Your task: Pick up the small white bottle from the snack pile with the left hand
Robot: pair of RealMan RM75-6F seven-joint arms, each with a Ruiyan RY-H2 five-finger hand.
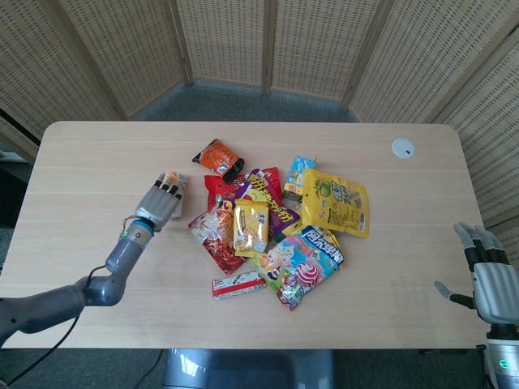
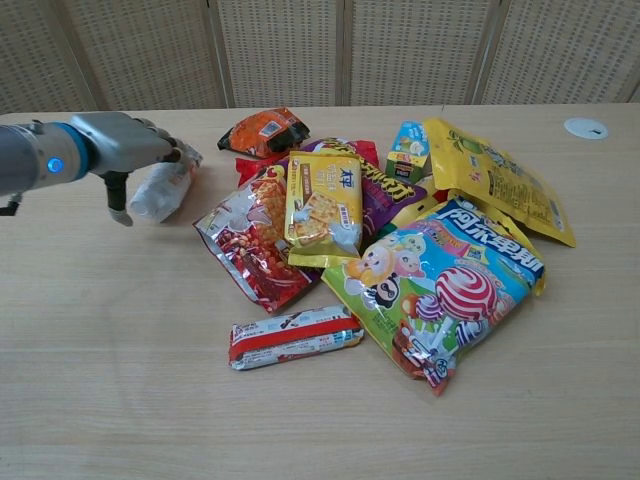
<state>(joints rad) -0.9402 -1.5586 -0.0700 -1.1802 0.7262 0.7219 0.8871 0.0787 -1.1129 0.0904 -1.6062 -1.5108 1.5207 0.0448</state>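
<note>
**Bottle clear of the pile, in the left robot hand**

Woven screens close off the back of the room, and a pale wooden counter point(image 2: 120, 380) carries everything in front of them.

Nearest the front edge lies a red-and-white wrapped bar point(image 2: 295, 337), alone on bare wood. Just beyond it is a large lollipop-print bag point(image 2: 455, 290), overlapping a loose heap: a red clear-fronted packet point(image 2: 250, 245), a yellow cracker packet point(image 2: 323, 205) lying on top of it, and a broad yellow bag point(image 2: 500, 180) off to the far side. An orange packet point(image 2: 265, 130) sits at the back of the heap.

Off to the heap's side, well apart from the packets, the left robot hand point(image 2: 125, 150) has its fingers wrapped over the small white bottle point(image 2: 160, 192), which lies tilted under the palm. The bottle is out of the pile; whether it is off the wood I cannot tell. Gripping from above probably keeps the slick bottle from slipping out.

The right robot hand point(image 1: 491, 279) hangs at the opposite edge, fingers spread and holding nothing, apparently just kept out of the way. Farthest back, a small white disc point(image 1: 403, 147) sits near the corner.
</note>
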